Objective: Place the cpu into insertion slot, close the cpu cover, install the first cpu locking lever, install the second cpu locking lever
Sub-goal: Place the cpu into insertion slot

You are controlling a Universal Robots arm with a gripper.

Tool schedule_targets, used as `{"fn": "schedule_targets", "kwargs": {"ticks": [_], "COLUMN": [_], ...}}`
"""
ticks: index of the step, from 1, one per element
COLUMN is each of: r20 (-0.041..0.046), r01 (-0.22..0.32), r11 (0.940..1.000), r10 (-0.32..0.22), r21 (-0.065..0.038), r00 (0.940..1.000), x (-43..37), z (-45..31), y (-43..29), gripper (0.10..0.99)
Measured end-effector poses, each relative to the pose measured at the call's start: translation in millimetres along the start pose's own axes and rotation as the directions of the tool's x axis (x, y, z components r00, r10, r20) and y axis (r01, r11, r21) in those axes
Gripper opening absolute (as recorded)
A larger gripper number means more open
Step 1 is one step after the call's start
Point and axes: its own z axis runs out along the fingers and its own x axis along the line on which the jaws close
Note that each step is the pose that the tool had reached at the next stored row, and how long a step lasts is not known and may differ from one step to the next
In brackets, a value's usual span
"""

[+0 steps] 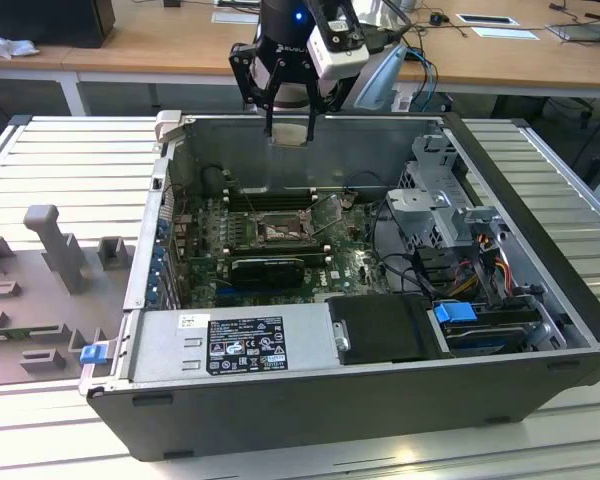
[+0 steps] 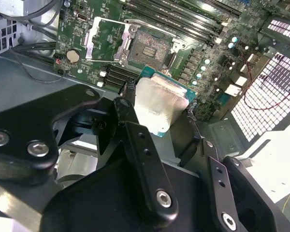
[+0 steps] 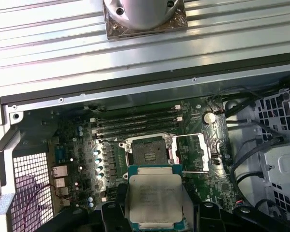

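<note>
My gripper point(image 1: 291, 132) hangs above the inside of the open computer case, shut on the cpu point(image 1: 291, 138). Both wrist views show the cpu point(image 2: 160, 104) point(image 3: 154, 198) as a pale silver square on a green carrier, pinched by its two edges between the black fingers point(image 2: 128, 108). Below and ahead of it lies the insertion slot point(image 2: 150, 48) point(image 3: 147, 152) point(image 1: 280, 232), bare, with its brownish contact field exposed. The cpu cover point(image 2: 104, 38) point(image 3: 193, 152) is swung open, lying flat beside the slot. The chip is well above the board and not touching it.
Long black memory slots point(image 3: 135, 126) run beside the socket on the case-wall side. A black card point(image 1: 267, 265), the power supply point(image 1: 230, 345), a black box point(image 1: 385, 330) and a grey drive cage point(image 1: 440, 200) with cables surround the board. A grey moulded tray point(image 1: 40, 290) lies outside the case.
</note>
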Motion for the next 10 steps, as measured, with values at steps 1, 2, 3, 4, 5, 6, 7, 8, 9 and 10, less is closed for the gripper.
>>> {"fn": "schedule_targets", "kwargs": {"ticks": [1,2,3,4,5,6,7,8,9,10], "r20": [0.0,0.0001,0.0001,0.0001,0.0001,0.0001,0.0001,0.0001,0.0001,0.0], "r01": [0.0,0.0,0.0,0.0,0.0,0.0,0.0,0.0,0.0,0.0], "r11": [1.0,1.0,1.0,1.0,1.0,1.0,1.0,1.0,1.0,1.0], "r10": [0.0,0.0,0.0,0.0,0.0,0.0,0.0,0.0,0.0,0.0], "r21": [0.0,0.0,0.0,0.0,0.0,0.0,0.0,0.0,0.0,0.0], "r00": [1.0,1.0,1.0,1.0,1.0,1.0,1.0,1.0,1.0,1.0], "x": [0.0,0.0,0.0,0.0,0.0,-0.1,-0.1,-0.1,-0.1,-0.1], "z": [0.6,1.2,1.7,2.8,3.4,3.9,4.4,4.8,5.1,5.2], "y": [-0.1,-0.1,-0.1,-0.3,-0.3,-0.3,-0.4,-0.5,-0.5,-0.5], "gripper": [0.529,0.529,0.529,0.529,0.529,0.529,0.529,0.529,0.529,0.529]}}
